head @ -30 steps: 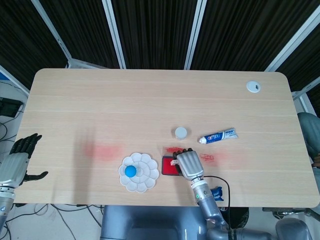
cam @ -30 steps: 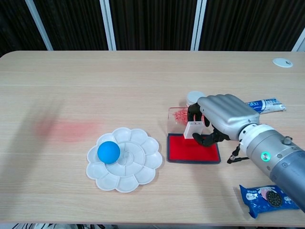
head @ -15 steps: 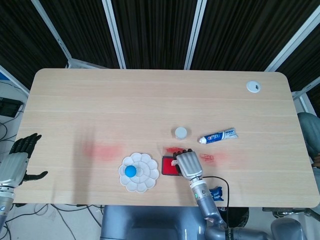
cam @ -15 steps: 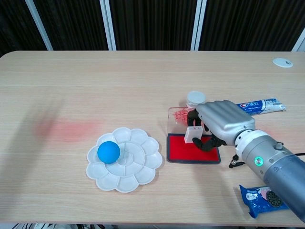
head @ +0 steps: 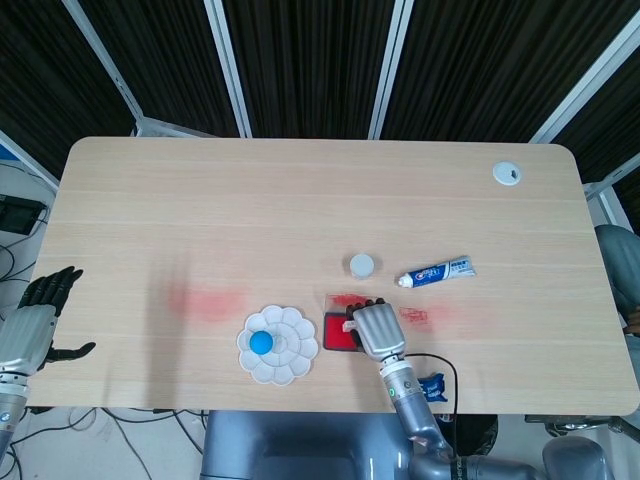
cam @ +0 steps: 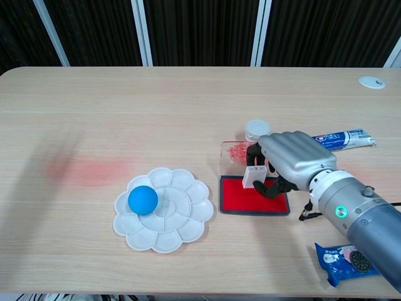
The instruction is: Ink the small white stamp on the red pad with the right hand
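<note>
My right hand (cam: 293,160) grips the small white stamp (cam: 253,176) and holds it down on the red ink pad (cam: 248,196), near the pad's far edge. In the head view the same hand (head: 375,328) covers the right part of the pad (head: 334,331), and only a sliver of the stamp (head: 349,325) shows at its left side. My left hand (head: 38,318) hangs off the table's left edge with its fingers spread and nothing in them.
A white flower-shaped palette (cam: 164,209) with a blue ball (cam: 143,200) lies left of the pad. Behind the pad sit its clear lid (cam: 234,152), a small white jar (cam: 257,129) and a toothpaste tube (cam: 345,138). A blue snack packet (cam: 344,262) lies near the front edge.
The right hand has lowered the stamp slightly onto the pad. The left hand has not moved.
</note>
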Controlling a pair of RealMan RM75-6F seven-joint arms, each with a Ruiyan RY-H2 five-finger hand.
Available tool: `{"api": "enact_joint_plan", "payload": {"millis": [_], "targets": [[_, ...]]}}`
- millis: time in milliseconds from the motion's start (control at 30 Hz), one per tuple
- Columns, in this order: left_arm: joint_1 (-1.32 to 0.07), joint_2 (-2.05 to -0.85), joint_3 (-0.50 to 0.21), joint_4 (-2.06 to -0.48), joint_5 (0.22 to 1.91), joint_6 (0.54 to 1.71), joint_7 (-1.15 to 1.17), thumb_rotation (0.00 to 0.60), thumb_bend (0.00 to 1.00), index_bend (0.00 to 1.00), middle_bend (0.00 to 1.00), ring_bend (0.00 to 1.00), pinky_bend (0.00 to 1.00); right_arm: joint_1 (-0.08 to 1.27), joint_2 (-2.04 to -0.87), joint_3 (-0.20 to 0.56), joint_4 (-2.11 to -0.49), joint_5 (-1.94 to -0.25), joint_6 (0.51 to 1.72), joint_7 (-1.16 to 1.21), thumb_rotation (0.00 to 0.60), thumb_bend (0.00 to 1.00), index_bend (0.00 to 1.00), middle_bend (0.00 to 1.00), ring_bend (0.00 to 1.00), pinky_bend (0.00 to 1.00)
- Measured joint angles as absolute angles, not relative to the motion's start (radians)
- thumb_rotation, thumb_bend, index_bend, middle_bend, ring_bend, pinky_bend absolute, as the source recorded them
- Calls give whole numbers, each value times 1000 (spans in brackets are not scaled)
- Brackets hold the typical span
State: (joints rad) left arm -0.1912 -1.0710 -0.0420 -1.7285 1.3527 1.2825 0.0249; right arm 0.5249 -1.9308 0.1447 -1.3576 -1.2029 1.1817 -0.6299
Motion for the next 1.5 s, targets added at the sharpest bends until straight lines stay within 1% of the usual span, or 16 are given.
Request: {"api": "enact_joint_plan", "payload": {"millis": [400, 667, 1033, 1300, 1500], "targets": [[-189, -1074, -41, -1728, 1357, 1289, 29, 600, 0, 0, 0, 0, 0, 517, -1876, 145, -1446, -1226, 1217, -658, 600, 630, 771, 610, 475, 438], [-189, -1076, -41, -1727, 1355, 1290, 32, 600, 0, 0, 0, 0, 0, 504, -1862, 135, -1456, -1217, 1222, -662, 600, 630, 772, 611, 475, 438], [-189, -1076, -42, -1728, 1352, 1289, 35, 600, 0, 0, 0, 0, 0, 502, -1894, 127, -1410, -1205, 1210, -654, 600, 631, 772, 610, 475, 438], [-189, -1075, -44, -1728, 1351, 1288, 30, 600, 0, 0, 0, 0, 0, 496, -1931, 118, -1335, -1198, 1200, -641, 600, 630, 772, 610, 475, 438], [-190, -1074, -43, -1730, 1350, 1285, 26, 600, 0, 0, 0, 0, 0, 492, -1938, 118, -1319, -1198, 1196, -632, 600, 630, 772, 611, 475, 438]]}}
